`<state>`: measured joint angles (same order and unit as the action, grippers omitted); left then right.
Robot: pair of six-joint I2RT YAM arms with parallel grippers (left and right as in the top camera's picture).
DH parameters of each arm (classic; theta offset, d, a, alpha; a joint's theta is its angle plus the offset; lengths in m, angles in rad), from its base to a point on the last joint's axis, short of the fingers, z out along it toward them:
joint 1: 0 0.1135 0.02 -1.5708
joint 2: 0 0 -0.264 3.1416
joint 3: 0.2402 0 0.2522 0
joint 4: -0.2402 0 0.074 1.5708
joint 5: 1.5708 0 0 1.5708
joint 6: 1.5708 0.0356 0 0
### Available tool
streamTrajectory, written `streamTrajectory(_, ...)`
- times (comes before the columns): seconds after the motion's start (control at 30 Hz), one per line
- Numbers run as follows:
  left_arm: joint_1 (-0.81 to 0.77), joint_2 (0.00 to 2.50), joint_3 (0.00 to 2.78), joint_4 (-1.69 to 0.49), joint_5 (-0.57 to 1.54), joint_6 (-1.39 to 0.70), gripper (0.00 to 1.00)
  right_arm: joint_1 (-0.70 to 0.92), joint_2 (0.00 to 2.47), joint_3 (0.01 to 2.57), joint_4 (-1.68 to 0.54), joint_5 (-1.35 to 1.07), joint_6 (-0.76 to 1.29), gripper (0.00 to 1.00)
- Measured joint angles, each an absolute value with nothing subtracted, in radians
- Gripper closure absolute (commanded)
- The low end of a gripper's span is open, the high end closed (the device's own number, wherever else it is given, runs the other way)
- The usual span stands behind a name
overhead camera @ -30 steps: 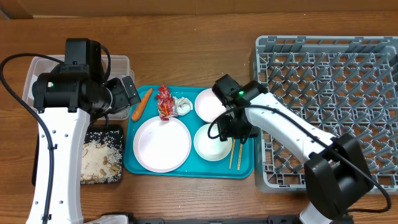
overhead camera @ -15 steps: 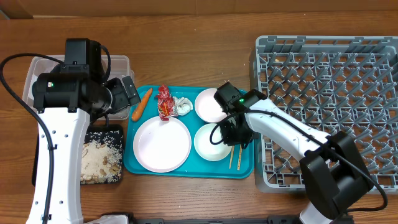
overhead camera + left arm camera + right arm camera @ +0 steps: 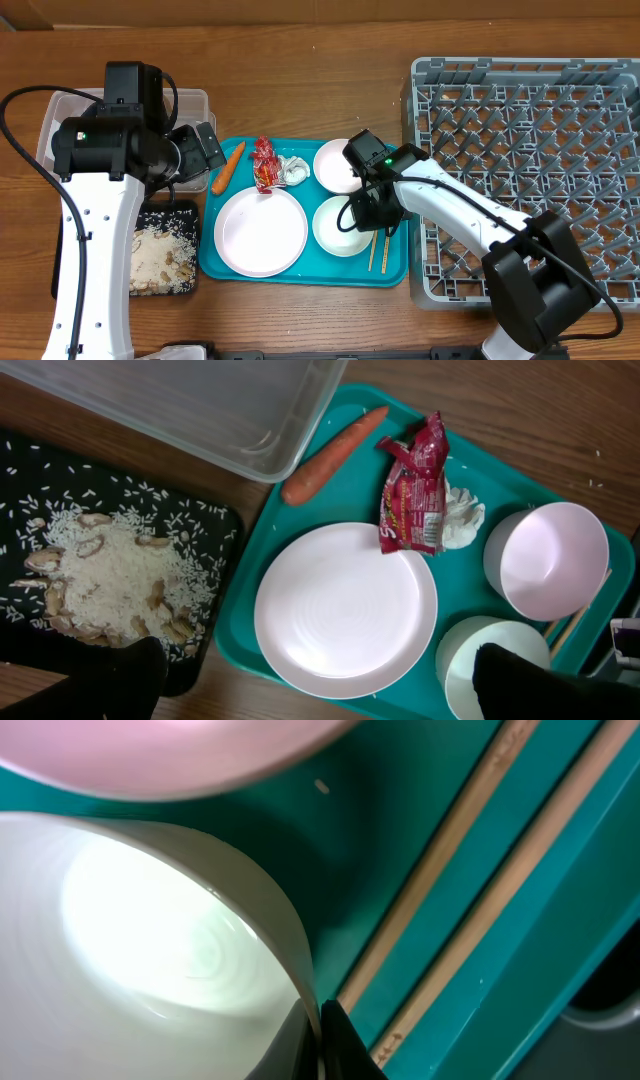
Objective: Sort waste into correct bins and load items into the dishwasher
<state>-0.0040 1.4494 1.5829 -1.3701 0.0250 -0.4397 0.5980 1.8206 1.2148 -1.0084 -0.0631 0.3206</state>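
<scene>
From overhead, the teal tray (image 3: 310,275) is sitting mid-desk (image 3: 300,80), with the grey dish rack (image 3: 530,170) lying at its 3 o'clock. The clear tub (image 3: 60,112) is lying at the tray's 10 o'clock and the black tray (image 3: 160,262) of rice at its 8 o'clock. On the teal tray, the plate (image 3: 261,231) is resting toward 7 o'clock. The carrot (image 3: 228,167), the red wrapper (image 3: 265,165) and the tissue ball (image 3: 294,171) are lining up along the 11-to-12 o'clock edge. The back bowl (image 3: 333,165) is sitting at 1 o'clock and the front bowl (image 3: 338,228) at 4 o'clock, just beside the chopsticks (image 3: 377,252). The left gripper (image 3: 205,150) is hanging between the tub and the carrot. The right gripper (image 3: 372,215) is reaching down at the front bowl's 3 o'clock rim.

The left wrist view is showing its fingers (image 3: 110,680) spread wide, one at 7 o'clock and one at 5 o'clock, holding nothing. The plate is lying between them.

The right wrist view is showing its fingers (image 3: 340,1045) pinching together on the front bowl's rim at 6 o'clock. The chopsticks are running diagonally at 3 o'clock, close beside the bowl, and the back bowl is filling 11 o'clock.
</scene>
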Motion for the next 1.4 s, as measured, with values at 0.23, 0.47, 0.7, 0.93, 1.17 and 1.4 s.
streamTrajectory(0.23,-0.004,1.449,1.583,-1.37,0.025,-0.44,0.0,0.598,1.719,1.259,-1.179,0.0,0.317,0.96)
streamTrajectory(0.47,-0.004,1.449,1.583,-1.37,0.025,-0.44,0.0,0.573,1.421,1.368,-1.308,0.294,0.445,0.96)
streamTrajectory(0.7,-0.004,1.449,1.583,-1.37,0.025,-0.44,0.0,0.374,1.265,1.372,-1.345,0.8,0.674,0.96)
streamTrajectory(0.93,-0.004,1.449,1.583,-1.37,0.025,-0.44,0.0,0.149,1.371,1.372,-1.245,1.044,0.768,0.96)
streamTrajectory(1.17,-0.004,1.449,1.583,-1.37,0.025,-0.44,0.0,0.048,1.533,1.369,-0.983,1.241,0.632,0.96)
streamTrajectory(1.4,-0.004,1.449,1.583,-1.37,0.025,-0.44,0.0,-0.007,1.611,1.369,-0.86,1.234,0.384,0.96)
